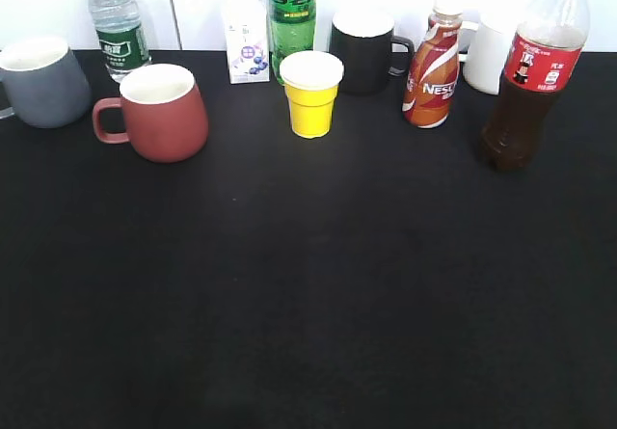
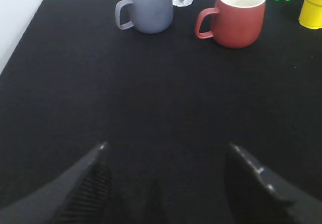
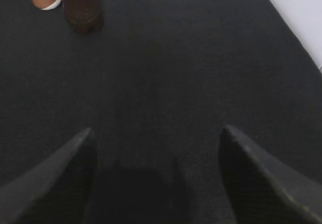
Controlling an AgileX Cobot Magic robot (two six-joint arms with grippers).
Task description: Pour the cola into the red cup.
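Two claws spread empty over black table, cola, red cup upright.

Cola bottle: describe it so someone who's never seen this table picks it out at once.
Look along the back row of drinks on the black table to its far right end. The cola bottle stands there upright, the tallest thing on that side. Unlike the shorter orange-brown coffee bottle to its left, it is clear plastic with dark brown liquid, a red label and a yellow cap.

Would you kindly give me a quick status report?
Left gripper, right gripper open, empty. Cola capped, far right; red cup far left. Yellow cup between.
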